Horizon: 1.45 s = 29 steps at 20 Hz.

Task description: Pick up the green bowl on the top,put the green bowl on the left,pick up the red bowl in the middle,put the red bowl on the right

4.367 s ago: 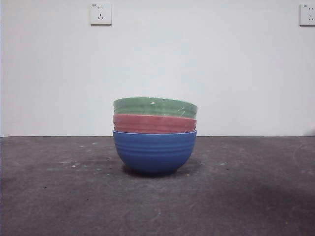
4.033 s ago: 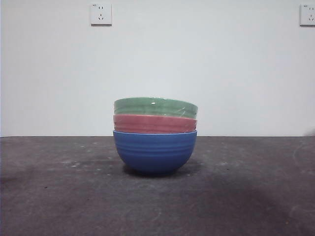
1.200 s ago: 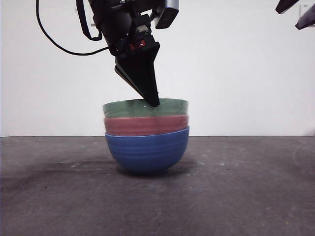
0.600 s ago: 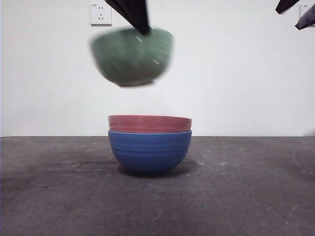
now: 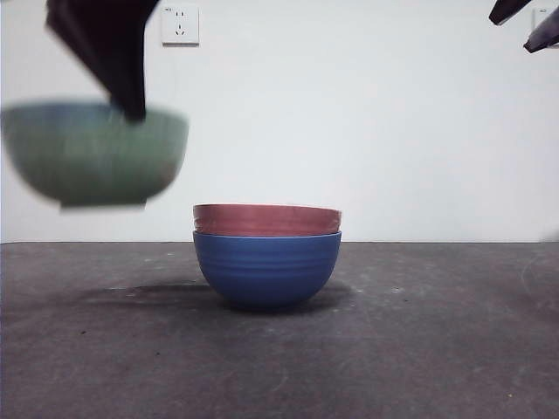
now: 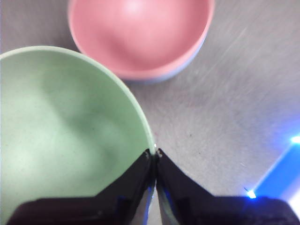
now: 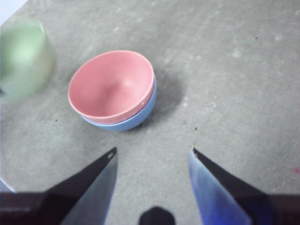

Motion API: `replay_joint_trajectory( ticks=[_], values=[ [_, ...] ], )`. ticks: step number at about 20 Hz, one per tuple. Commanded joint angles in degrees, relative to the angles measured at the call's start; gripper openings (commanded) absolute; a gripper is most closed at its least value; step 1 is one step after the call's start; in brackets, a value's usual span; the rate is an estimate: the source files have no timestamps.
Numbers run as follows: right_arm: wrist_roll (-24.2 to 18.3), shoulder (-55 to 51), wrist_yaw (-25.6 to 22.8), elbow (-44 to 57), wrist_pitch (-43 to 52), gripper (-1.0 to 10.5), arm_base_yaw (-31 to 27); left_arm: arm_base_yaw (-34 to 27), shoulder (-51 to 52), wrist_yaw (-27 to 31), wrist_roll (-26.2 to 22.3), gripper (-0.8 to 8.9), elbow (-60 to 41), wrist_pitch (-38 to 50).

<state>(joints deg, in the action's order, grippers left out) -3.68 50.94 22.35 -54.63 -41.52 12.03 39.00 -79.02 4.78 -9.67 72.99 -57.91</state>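
Fingers of the left gripper (image 6: 154, 157) were clenched on the rim of the green bowl (image 5: 94, 155), one inside the wall and one outside, as the left wrist view showed. That bowl hung clear of the desk (image 5: 419, 349) toward its left edge, blurred in the front view and tilted a little, its foot well above the surface. The red bowl (image 5: 266, 219) sat nested in the blue bowl (image 5: 266, 271) near the middle of the desk, apart from the carried bowl.

The grip was the weak point, as I judged it. A pinch at a single spot on a glossy rim left the bowl's weight hanging off to one side, so it could pivot or slide between the fingers, more so if the arm was moving quickly. If it slipped from that height it could fall on its edge and roll, or land back against the stack. Setting it down tilted could also make it rock on its small foot.

The right gripper (image 7: 152, 157) waited high over the right side with its fingers spread apart, holding nothing; it showed only as dark tips at the front view's top right corner.
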Motion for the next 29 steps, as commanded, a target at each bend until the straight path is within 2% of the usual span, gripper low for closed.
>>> replay_joint_trajectory(
  ticks=[1,3,5,10,11,13,14,15,19,23,27,29],
  values=[
    [0.20,0.07,0.00,-0.09,0.48,2.5,0.13,-0.74,-0.44,0.04,2.03,-0.09,-7.28,7.91],
    [0.22,0.07,0.00,-0.09,0.48,2.5,0.13,-0.83,-0.70,-0.31,2.32,-0.09,-13.38,15.93],
    [0.24,0.07,0.04,-0.09,0.48,2.5,0.15,-0.90,-0.94,-0.31,2.47,-0.09,-17.49,20.37],
    [0.35,0.07,0.11,-0.09,0.57,2.5,0.15,-1.25,-1.49,-0.61,2.43,0.03,-20.55,22.80],
    [0.35,0.07,0.13,-0.09,0.63,2.5,0.15,-1.25,-1.49,-0.74,2.43,0.32,-20.55,22.71],
    [0.35,0.09,0.24,-0.09,1.64,2.5,0.17,-1.20,-1.44,-0.37,2.51,2.92,-20.48,22.12],
    [0.33,0.33,0.26,-0.09,3.43,2.5,0.70,-1.22,-1.40,0.28,3.63,3.77,-20.31,21.44],
    [0.26,0.57,0.26,-0.24,4.79,2.6,1.60,-1.22,-1.33,1.36,5.25,3.77,-19.85,20.02],
    [-0.33,7.67,-0.02,-5.95,5.62,2.6,8.63,-1.64,4.46,0.94,8.76,3.77,-16.48,15.28],
    [-4.72,20.37,-2.19,-16.44,1.22,2.6,17.44,-4.46,16.06,-0.59,11.15,3.77,-14.64,13.66],
    [-9.31,33.90,-9.94,-27.67,-5.81,2.6,25.73,-14.29,25.57,-8.87,10.91,3.77,-12.81,6.54],
    [-10.60,39.80,-12.15,-32.13,-8.11,2.5,28.48,-20.11,29.22,-11.61,9.79,3.77,-12.63,3.91]
  ],
)
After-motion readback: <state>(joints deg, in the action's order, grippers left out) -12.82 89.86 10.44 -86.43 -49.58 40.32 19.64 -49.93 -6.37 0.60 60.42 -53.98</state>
